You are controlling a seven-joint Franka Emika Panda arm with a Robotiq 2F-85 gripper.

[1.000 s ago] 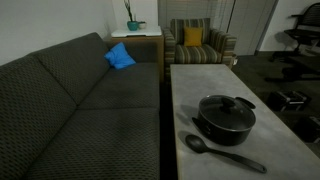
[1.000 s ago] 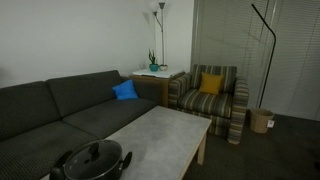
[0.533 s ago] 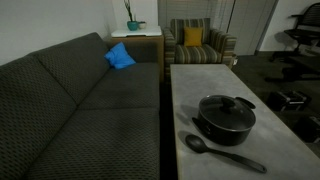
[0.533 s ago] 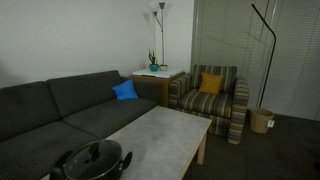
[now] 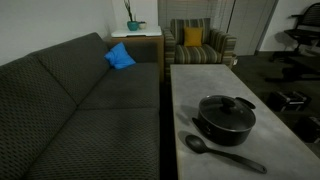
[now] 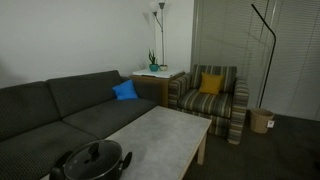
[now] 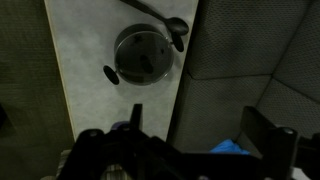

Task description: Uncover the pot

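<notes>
The wide black pot (image 5: 225, 121) stands on the grey coffee table (image 5: 200, 85), covered by a round glass lid (image 5: 224, 106) with a dark knob. It shows in both exterior views (image 6: 92, 162) and in the wrist view (image 7: 141, 57), far below the camera. The gripper (image 7: 200, 125) appears only in the wrist view; its two dark fingers are spread wide and hold nothing, high above the table edge and sofa, well away from the pot.
A long black spoon (image 5: 222, 153) lies beside the pot near the table's front. A dark sofa (image 5: 80, 110) with a blue cushion (image 5: 120, 57) runs along the table. A striped armchair (image 5: 197, 42) with a yellow cushion stands beyond it.
</notes>
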